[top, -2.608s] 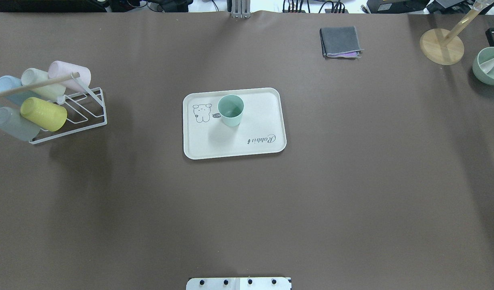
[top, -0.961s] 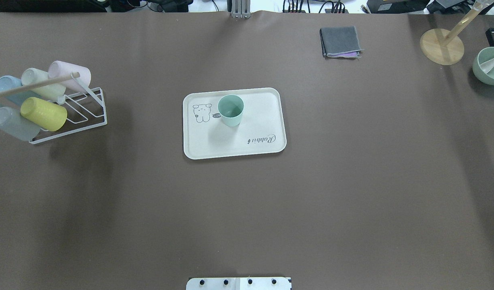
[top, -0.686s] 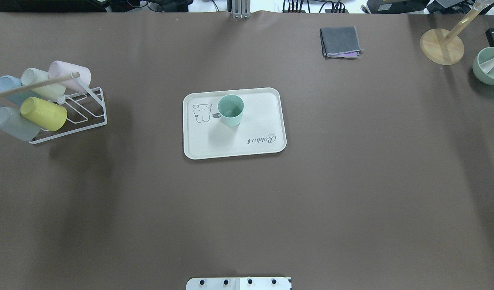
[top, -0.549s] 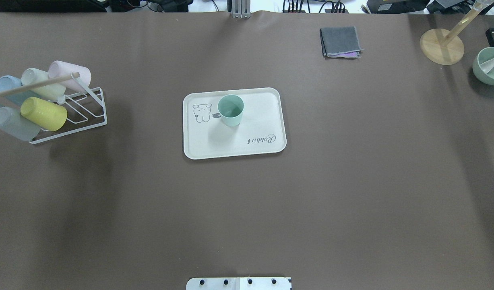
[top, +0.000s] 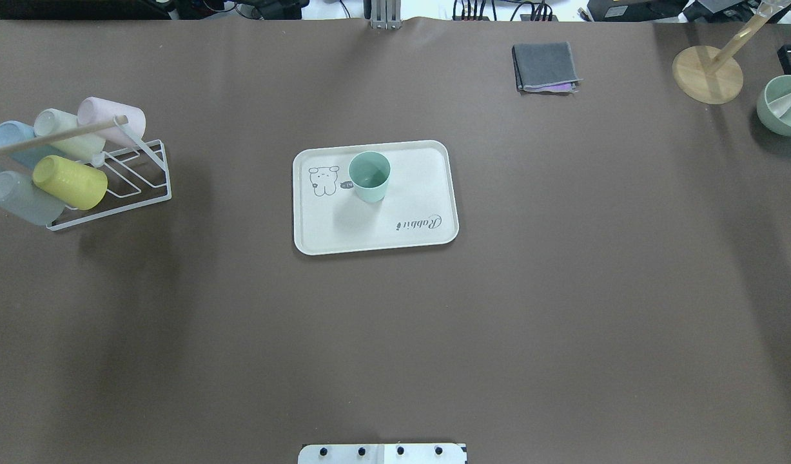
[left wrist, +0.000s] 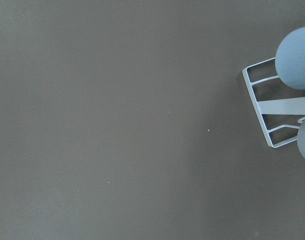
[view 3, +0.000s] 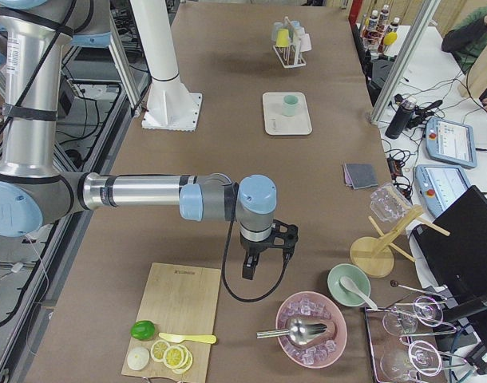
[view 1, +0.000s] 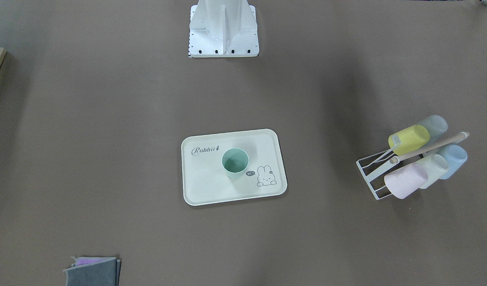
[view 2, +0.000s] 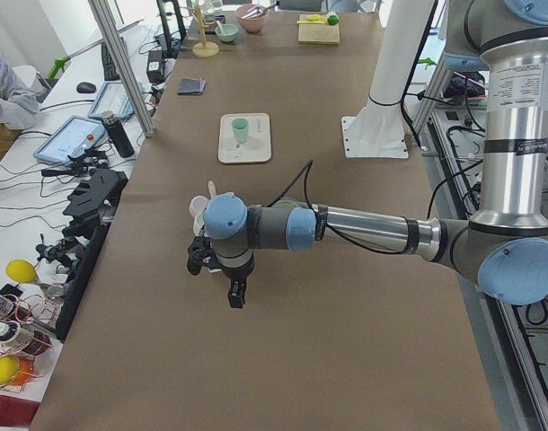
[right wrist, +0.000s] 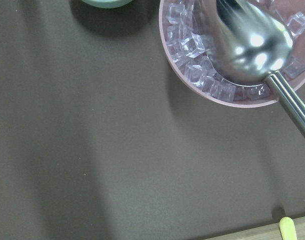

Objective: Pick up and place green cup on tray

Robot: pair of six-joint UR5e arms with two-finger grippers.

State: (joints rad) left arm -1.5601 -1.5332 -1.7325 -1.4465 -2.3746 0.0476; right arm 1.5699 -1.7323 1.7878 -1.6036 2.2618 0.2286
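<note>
The green cup point(top: 369, 175) stands upright on the cream tray point(top: 421, 193), beside the bunny drawing; both also show in the front view, the cup point(view 1: 235, 162) on the tray point(view 1: 203, 186). Neither gripper is near them. My left gripper point(view 2: 235, 293) shows only in the exterior left view, hanging over bare table short of the cup rack. My right gripper point(view 3: 249, 270) shows only in the exterior right view, near the table's end by the ice bowl. I cannot tell whether either is open or shut.
A white wire rack point(top: 121, 177) holds several pastel cups at the left. A grey folded cloth point(top: 545, 66), a wooden stand point(top: 707, 73) and a green bowl point(top: 784, 104) lie at the far right. A pink bowl of ice with a spoon point(right wrist: 232, 45) and a cutting board point(view 3: 178, 311) are near my right gripper.
</note>
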